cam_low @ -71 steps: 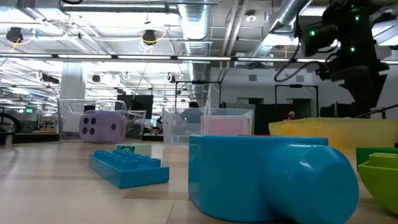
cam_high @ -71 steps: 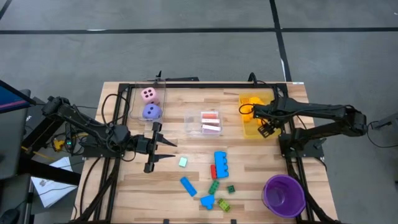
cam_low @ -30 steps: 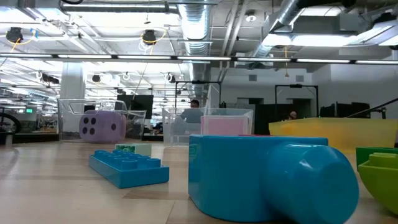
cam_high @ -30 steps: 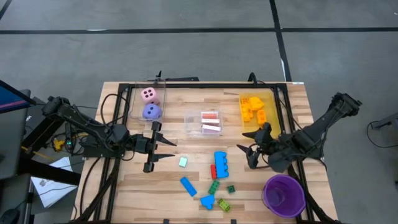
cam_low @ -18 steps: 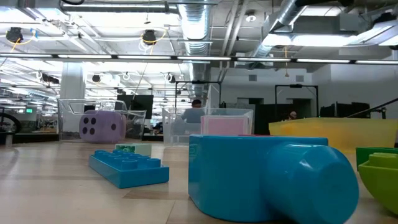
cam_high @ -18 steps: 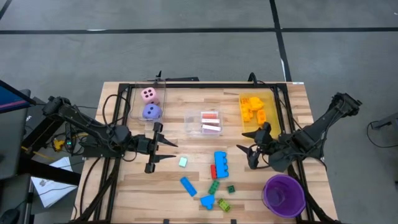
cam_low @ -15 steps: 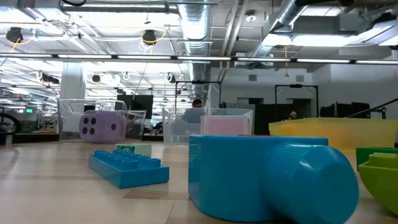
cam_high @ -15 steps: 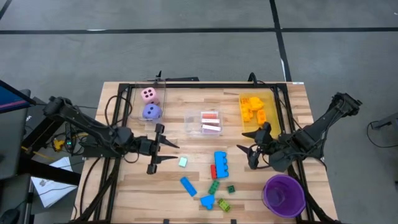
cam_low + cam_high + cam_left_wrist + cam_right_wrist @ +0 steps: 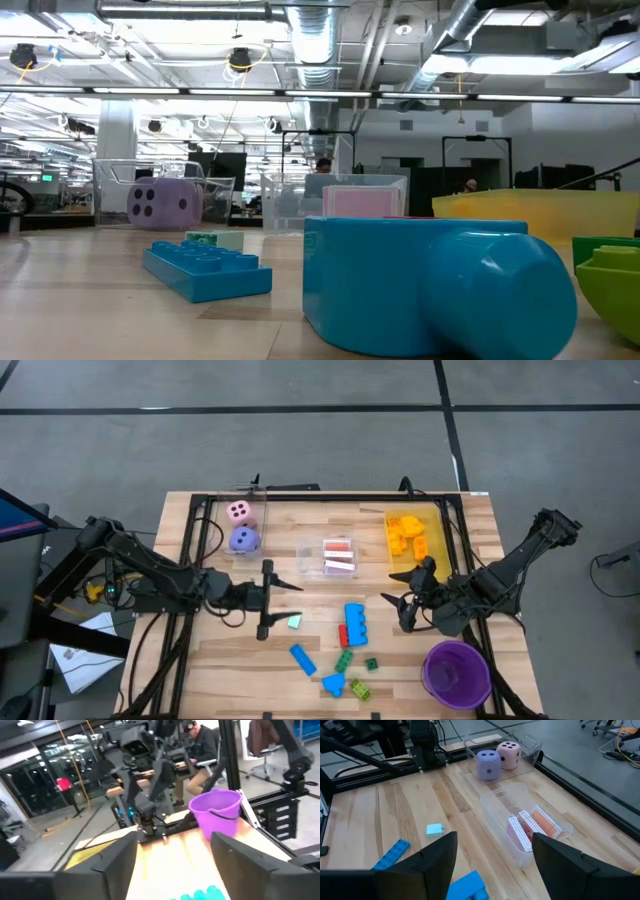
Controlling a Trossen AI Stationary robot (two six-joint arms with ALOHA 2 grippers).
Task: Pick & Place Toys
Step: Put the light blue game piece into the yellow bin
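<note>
Right now the left gripper (image 9: 281,606) is held well above the wooden surface (image 9: 230,660), with its two fingers spread wide apart. It holds nothing. A small mint-green brick (image 9: 295,621) lies well below its fingertips, not touching them.

The right gripper (image 9: 398,606) waits near the yellow bin (image 9: 391,556). Its fingers are spread apart too, and nothing is between them.

Orange and yellow bricks (image 9: 408,534) are piled inside the yellow bin. A pink die (image 9: 239,512) and a purple die (image 9: 244,540) sit side by side in a clear bin (image 9: 217,545) at the back left. Pink-backed cards (image 9: 338,558) lie in another clear bin (image 9: 305,559) in the middle.

Loose toys are spread on the surface between the two arms. A big blue brick (image 9: 355,623) lies next to a red brick (image 9: 343,635). Nearer the front edge are a flat blue brick (image 9: 303,659), a green brick (image 9: 343,660), a small dark green brick (image 9: 371,663), a light blue piece (image 9: 333,683) and a yellow-green brick (image 9: 359,689).

A purple bucket (image 9: 457,673) stands at the front right corner.

In the left wrist view a person (image 9: 200,740) sits in the room behind the surface.
</note>
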